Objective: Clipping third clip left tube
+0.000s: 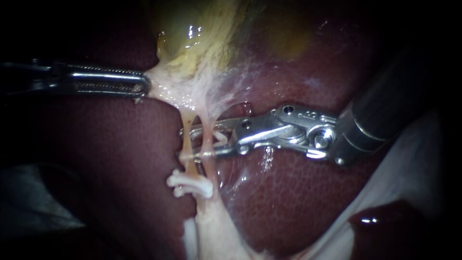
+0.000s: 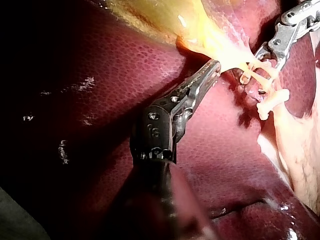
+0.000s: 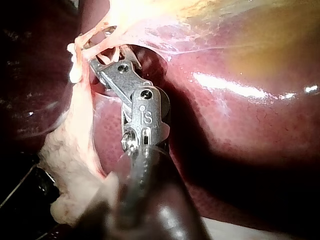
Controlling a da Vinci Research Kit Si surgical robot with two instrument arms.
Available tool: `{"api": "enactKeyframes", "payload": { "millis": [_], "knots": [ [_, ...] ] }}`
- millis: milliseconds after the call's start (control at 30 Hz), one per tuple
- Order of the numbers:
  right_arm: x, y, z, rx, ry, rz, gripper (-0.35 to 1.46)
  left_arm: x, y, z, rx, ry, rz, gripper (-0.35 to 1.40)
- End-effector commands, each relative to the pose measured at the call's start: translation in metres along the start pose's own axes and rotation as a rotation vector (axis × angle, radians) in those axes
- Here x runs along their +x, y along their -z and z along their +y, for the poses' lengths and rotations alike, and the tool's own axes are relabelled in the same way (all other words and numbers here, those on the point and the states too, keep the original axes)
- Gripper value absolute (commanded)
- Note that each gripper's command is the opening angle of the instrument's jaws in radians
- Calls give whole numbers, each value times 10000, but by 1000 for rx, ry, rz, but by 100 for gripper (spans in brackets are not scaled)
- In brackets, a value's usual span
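Right instrument (image 1: 190, 142): jaws apart, behind two tubes (image 1: 207, 123); one white clip (image 1: 190, 185) below; left instrument (image 1: 142, 86) jaws clamp gallbladder (image 1: 192, 53) tissue.

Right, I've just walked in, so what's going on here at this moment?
Two instruments are working on tissue lying against the liver. The left instrument has its tool shut on pale tissue below the gallbladder, holding it taut. The right instrument has its tool open behind the thin tubes, just above a white clip on a tube. It has not yet closed.
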Motion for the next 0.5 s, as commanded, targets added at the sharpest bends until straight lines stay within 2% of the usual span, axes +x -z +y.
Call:
{"api": "enactKeyframes", "payload": {
  "millis": [33, 233, 500],
  "knots": [
    [-1, 0, 0, 0, 0, 0, 20, 0, 0, 0, 0, 0, 0, -35],
    [-2, 2, 1, 0, 1, -1, 14, 0, 0, 0, 0, 0, 0, -35],
    [-10, 16, 6, 2, 2, -2, 17, 0, 1, 0, 0, 0, 0, -35]
  ]
}}
